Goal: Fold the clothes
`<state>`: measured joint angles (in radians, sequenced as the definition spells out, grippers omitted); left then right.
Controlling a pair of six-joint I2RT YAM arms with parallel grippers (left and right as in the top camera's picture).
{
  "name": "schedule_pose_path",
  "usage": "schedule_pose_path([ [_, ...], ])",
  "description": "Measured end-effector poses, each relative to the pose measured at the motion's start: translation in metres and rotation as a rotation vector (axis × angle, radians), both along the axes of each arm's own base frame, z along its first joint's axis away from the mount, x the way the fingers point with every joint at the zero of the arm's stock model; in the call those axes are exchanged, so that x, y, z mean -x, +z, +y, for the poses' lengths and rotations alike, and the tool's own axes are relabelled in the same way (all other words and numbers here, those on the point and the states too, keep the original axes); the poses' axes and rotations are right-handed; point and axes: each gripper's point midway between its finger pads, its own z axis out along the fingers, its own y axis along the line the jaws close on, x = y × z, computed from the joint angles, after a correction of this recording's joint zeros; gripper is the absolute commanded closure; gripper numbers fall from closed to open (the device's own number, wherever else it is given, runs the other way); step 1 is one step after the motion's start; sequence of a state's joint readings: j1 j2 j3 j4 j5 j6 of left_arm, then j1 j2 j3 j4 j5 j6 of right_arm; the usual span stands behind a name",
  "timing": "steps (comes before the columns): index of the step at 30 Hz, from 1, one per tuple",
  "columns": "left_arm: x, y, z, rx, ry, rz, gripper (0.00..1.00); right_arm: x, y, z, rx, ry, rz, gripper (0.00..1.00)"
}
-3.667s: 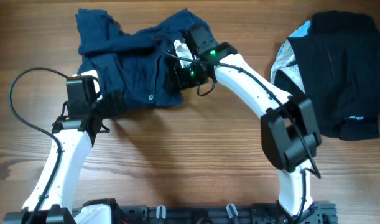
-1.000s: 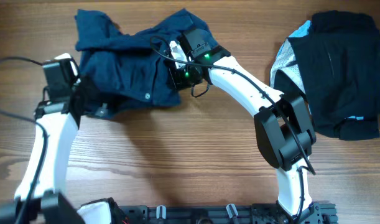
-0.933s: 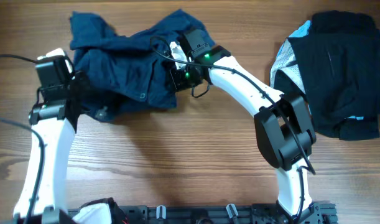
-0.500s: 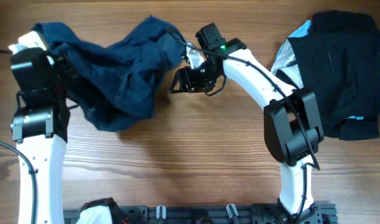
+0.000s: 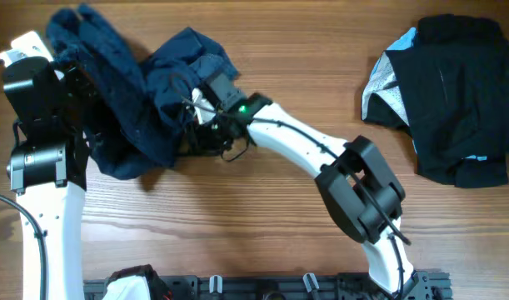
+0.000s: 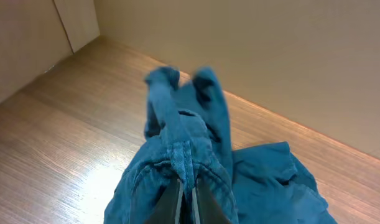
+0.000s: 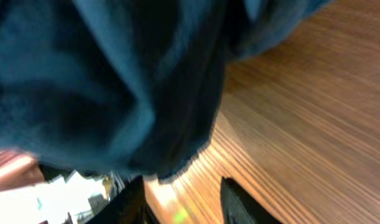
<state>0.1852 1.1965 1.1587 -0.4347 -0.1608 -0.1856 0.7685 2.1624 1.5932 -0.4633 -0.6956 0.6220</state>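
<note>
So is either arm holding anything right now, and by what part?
The left tool pinches the blue garment by a stitched seam along a bunched edge. The right tool is open close against the same garment, gripping nothing.

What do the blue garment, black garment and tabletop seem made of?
Blue garment: likely woven cotton or light denim, matte; a stitched seam shows and it drapes in soft folds. Black garment: matte cloth with pale grey lining; weave unclear. Tabletop: wood or wood-look laminate, grained, slight sheen.

Blue garment bunched, lifted at far left, black garment heaped right
</note>
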Motion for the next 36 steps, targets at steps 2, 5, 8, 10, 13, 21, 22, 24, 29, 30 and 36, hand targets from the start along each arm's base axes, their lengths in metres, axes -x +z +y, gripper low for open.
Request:
schedule_pose_path([
  [2, 0.000, 0.000, 0.000, 0.000, 0.000, 0.000, 0.96, 0.006, -0.013, 0.005, -0.019, -0.033, 0.024, 0.62],
  [5, 0.000, 0.000, 0.000, 0.000, 0.000, 0.000, 0.96, 0.003, -0.022, 0.011, -0.075, -0.084, 0.022, 0.55],
  [8, 0.000, 0.000, 0.000, 0.000, 0.000, 0.000, 0.96, -0.001, -0.022, 0.018, -0.094, -0.125, -0.003, 0.48],
  [10, 0.000, 0.000, 0.000, 0.000, 0.000, 0.000, 0.96, -0.003, -0.016, 0.028, -0.120, -0.133, -0.046, 0.48],
  [13, 0.000, -0.001, 0.000, 0.001, 0.000, 0.003, 0.96, -0.001, -0.008, 0.041, -0.155, -0.130, -0.087, 0.73],
  [21, 0.002, -0.003, 0.000, 0.003, -0.001, 0.015, 0.96, -0.002, -0.028, 0.017, -0.046, -0.139, -0.052, 0.96],
  [22, 0.002, -0.005, -0.001, 0.004, -0.001, 0.021, 0.96, -0.011, -0.029, 0.002, -0.022, -0.148, -0.048, 0.96],
  [24, 0.003, -0.007, -0.002, 0.008, -0.006, 0.029, 0.96, -0.027, -0.022, -0.029, 0.007, -0.157, -0.040, 0.96],
  [29, 0.000, -0.006, -0.012, 0.024, -0.047, 0.024, 0.96, -0.080, 0.057, -0.128, 0.026, -0.207, -0.115, 0.96],
  [30, -0.001, -0.004, -0.014, 0.026, -0.055, 0.019, 0.96, -0.089, 0.078, -0.144, 0.017, -0.213, -0.159, 0.96],
  [36, -0.003, 0.050, -0.025, 0.041, -0.097, -0.100, 0.96, -0.105, 0.198, -0.208, 0.031, -0.205, -0.427, 0.96],
])
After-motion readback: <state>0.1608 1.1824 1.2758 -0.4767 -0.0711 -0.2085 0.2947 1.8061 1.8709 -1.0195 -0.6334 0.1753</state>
